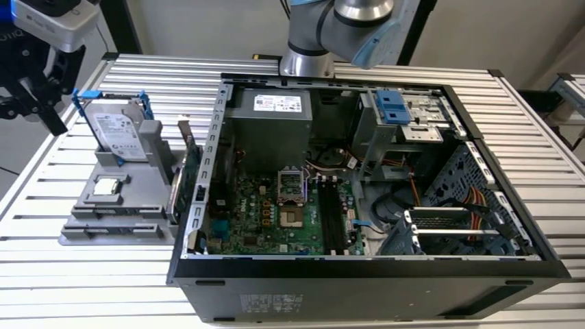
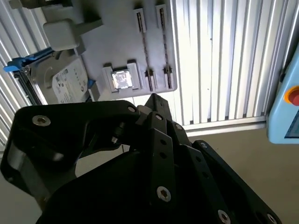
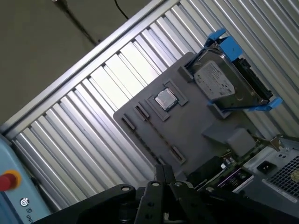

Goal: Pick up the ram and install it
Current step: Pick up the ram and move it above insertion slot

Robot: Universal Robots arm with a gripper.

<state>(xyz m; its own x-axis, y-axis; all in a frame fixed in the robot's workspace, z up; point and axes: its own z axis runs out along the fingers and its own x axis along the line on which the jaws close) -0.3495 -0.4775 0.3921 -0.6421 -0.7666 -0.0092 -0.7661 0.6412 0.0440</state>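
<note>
Here the ram (image 1: 327, 218) appears to stand as two long dark sticks in the holders on the grey fixture, at its near end in the exterior view, beside the open computer case (image 1: 366, 298); it is too small to tell how deeply it is seated. The case lies on its side on the slatted metal bench (image 1: 544, 127), its inside facing up. The gripper (image 2: 155, 99) is well apart from the ram, off toward the exterior view's left. In both wrist views it hangs over the edge of the grey fixture (image 1: 87, 205) that sits on the bench beside the case. Its fingers (image 3: 160, 173) are drawn together to a narrow point, with nothing seen between them. On the fixture a silver hard drive (image 1: 117, 130) in a blue frame stands propped at the far end, and a small square processor chip (image 1: 108, 185) lies flat in a recess nearer the middle. A green card (image 1: 190, 179) stands on edge between the fixture and the case wall.
</note>
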